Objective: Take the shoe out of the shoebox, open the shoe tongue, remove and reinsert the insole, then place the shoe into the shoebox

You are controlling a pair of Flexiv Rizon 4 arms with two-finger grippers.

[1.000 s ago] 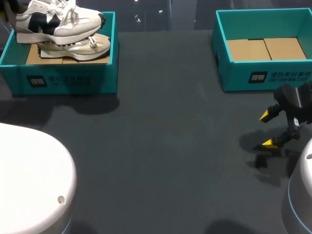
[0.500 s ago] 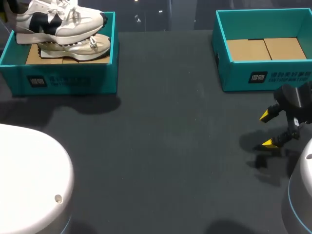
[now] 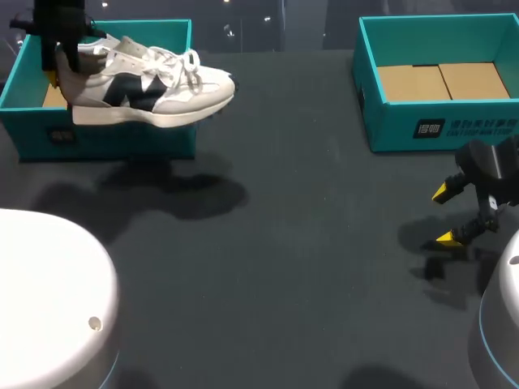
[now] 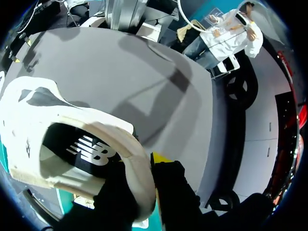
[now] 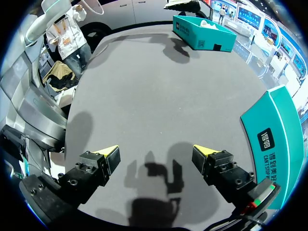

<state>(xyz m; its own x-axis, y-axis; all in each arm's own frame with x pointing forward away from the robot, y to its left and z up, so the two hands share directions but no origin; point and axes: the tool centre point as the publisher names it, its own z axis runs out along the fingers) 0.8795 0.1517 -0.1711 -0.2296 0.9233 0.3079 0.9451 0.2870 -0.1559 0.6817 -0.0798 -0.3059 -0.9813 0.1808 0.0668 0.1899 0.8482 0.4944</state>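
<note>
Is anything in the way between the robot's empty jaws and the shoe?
No, nothing visible. Only bare dark table lies between the right arm's open jaws and the shoe, held up by its heel at the left shoebox.

1. Table [image 3: 292, 243]: dark grey, matte, finely textured top, running across the whole head view.
2. Light comes from overhead and is diffuse: the shadows [image 3: 186, 194] on the top are soft-edged, some doubled.
3. Shadow patches lie at far left and near right; the middle is evenly lit.
</note>
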